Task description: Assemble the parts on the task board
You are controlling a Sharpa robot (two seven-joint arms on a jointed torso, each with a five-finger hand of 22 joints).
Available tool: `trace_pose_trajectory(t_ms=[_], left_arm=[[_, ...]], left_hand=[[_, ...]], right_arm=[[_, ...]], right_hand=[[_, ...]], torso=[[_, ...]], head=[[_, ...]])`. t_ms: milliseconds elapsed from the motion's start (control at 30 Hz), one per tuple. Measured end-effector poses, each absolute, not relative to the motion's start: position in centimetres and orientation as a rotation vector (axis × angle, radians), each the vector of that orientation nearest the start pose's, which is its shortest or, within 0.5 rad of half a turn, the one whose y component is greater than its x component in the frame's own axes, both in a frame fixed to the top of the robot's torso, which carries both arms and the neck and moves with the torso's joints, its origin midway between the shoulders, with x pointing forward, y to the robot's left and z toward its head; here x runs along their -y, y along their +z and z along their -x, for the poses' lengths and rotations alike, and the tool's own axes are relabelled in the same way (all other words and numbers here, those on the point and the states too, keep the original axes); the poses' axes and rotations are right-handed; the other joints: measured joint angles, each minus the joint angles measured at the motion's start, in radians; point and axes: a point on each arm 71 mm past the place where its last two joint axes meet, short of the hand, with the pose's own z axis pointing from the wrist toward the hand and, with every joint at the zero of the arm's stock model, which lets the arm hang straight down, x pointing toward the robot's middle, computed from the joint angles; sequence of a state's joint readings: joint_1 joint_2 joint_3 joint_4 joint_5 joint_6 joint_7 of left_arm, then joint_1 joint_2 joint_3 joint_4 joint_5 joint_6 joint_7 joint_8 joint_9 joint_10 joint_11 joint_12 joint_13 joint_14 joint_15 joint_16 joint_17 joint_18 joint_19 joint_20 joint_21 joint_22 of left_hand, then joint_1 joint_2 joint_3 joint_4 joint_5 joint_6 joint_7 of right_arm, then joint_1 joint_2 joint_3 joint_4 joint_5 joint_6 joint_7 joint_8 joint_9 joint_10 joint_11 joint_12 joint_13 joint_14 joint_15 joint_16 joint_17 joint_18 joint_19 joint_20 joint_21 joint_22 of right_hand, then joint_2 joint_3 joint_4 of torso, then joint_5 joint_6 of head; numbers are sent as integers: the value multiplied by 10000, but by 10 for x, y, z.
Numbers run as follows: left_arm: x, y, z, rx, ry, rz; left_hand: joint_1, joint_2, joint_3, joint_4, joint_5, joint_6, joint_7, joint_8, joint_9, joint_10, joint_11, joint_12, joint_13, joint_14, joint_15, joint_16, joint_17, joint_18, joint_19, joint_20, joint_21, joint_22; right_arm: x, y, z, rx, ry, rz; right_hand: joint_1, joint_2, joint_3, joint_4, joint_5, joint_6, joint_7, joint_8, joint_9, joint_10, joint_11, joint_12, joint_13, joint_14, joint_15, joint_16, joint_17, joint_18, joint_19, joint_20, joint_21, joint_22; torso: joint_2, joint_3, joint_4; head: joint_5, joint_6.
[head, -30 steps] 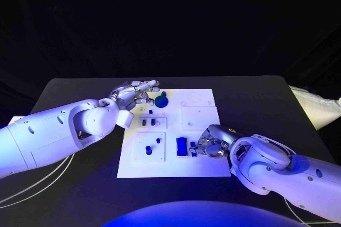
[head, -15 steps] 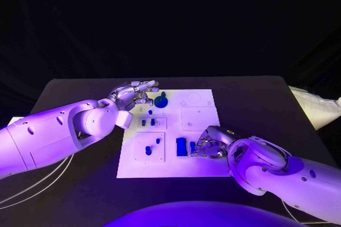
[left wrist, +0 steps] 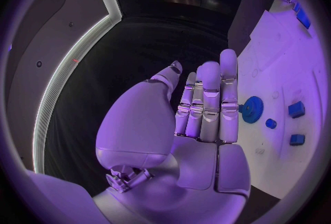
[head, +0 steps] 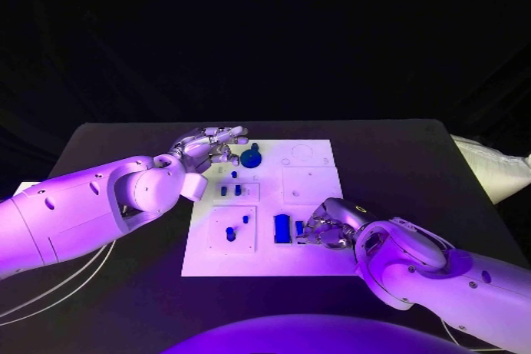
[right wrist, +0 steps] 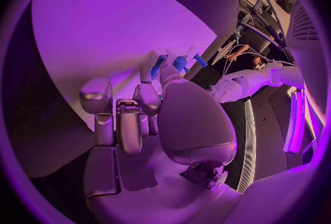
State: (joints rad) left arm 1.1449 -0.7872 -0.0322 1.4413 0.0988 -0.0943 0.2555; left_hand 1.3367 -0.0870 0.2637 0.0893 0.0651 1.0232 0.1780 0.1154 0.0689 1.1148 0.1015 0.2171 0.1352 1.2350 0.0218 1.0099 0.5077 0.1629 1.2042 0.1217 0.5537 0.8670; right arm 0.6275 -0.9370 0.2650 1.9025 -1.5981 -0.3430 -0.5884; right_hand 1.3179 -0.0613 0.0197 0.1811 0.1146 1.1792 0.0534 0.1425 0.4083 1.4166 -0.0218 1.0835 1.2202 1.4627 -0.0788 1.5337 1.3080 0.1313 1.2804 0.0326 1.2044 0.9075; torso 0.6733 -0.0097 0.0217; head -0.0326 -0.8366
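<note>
The right hand (head: 323, 228) is down on the board (head: 315, 262) at its near right part, fingers curled in just beside the long blue block (head: 282, 228); whether it has hold of a small part there I cannot tell. This looks like the seating step for a piece next to that block. The left hand (head: 208, 147) hovers at the board's far left corner, fingers straight, apart and holding nothing, just beside the gear (head: 251, 157). Next calls for a fine, steady press by the right hand.

Blue parts (head: 282, 228) on white task board (head: 315, 177), black table (head: 398, 162).
</note>
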Motion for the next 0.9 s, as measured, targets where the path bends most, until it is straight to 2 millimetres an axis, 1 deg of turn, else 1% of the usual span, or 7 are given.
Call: trace_pose_trajectory(t_ms=[233,467,633,767,800,833,900], left_arm=[[-195,-218,-489,-16291,-16641,13067],[-197,-224,-488,-16307,-16532,13188],[-201,-230,-489,-16218,-16330,13386],[-205,-237,-491,-16014,-16081,13714],[-207,-238,-491,-15950,-16015,13804],[-208,-240,-491,-15880,-15943,13898],[-212,-245,-492,-15697,-15746,14117]], left_hand=[[41,41,0,0,0,0,0,0,0,0,0,38,-1,-36,-36,0,-20,0,0,0,-41,0],[80,1,0,0,0,0,0,-1,0,-20,20,38,-1,-72,-2,-45,-85,1,0,0,-41,-2],[162,82,-215,20,0,-35,34,39,0,-127,55,154,-1,-657,65,-425,-304,2,-335,74,-412,-193],[256,173,-336,32,0,-37,35,113,0,-262,119,235,-12,-1470,150,-1366,-796,1,-1012,177,-1141,-649],[343,158,-352,48,0,-36,35,160,0,-309,164,267,-39,-1715,199,-1823,-1028,-1,-1262,233,-1452,-872],[365,180,-395,58,0,-36,35,180,0,-374,188,268,-74,-1880,246,-2224,-1224,1,-1450,285,-1709,-1064],[408,223,-446,60,0,-55,55,201,-1,-430,207,268,-156,-2021,376,-3032,-1611,-1,-1721,382,-2185,-1460]], right_arm=[[179,-267,-347,-19164,5607,-2650],[190,-259,-357,-18500,5901,-3562],[208,-254,-378,-17874,6398,-5111],[223,-254,-394,-17367,7109,-6493],[225,-253,-398,-17217,7310,-6785],[228,-253,-403,-17050,7537,-7089],[232,-252,-414,-16576,8121,-7783]], right_hand=[[-581,-336,-483,418,153,-4,4,-50,31,13,-16,-193,-96,0,0,-81,-1,0,-11,-5,-115,-152],[-673,-385,-1017,788,424,-589,239,-409,-29,-718,207,-1885,-1258,54,60,-563,-2,0,-602,86,-845,-1218],[-212,-147,-1103,752,674,-1044,446,-697,-200,-951,368,-2455,-1684,31,154,-680,-3,-1,-722,183,-1120,-1587],[306,142,-1181,597,712,-1385,589,-746,-406,-1734,494,-4165,-2942,39,293,-1466,-93,312,-1405,286,-2112,-2970],[461,227,-1167,526,712,-1479,611,-746,-464,-1935,521,-4565,-3247,52,312,-1845,-468,324,-1625,311,-2452,-3405],[737,378,-1085,439,712,-1564,663,-746,-540,-2208,567,-5040,-3626,-76,412,-2702,-1415,459,-1861,348,-2849,-3785],[1300,662,-854,207,704,-1590,693,-746,-638,-2479,575,-5759,-4264,-566,436,-4351,-3135,464,-2081,393,-3374,-4160]], torso=[[-13,-5,0],[-83,-24,16],[-209,-53,11],[-379,-92,0],[-440,-102,-6],[-487,-113,-13],[-587,-126,-35]], head=[[-36,54],[-50,128],[-61,212],[-76,333],[-77,376],[-77,420],[-82,501]])
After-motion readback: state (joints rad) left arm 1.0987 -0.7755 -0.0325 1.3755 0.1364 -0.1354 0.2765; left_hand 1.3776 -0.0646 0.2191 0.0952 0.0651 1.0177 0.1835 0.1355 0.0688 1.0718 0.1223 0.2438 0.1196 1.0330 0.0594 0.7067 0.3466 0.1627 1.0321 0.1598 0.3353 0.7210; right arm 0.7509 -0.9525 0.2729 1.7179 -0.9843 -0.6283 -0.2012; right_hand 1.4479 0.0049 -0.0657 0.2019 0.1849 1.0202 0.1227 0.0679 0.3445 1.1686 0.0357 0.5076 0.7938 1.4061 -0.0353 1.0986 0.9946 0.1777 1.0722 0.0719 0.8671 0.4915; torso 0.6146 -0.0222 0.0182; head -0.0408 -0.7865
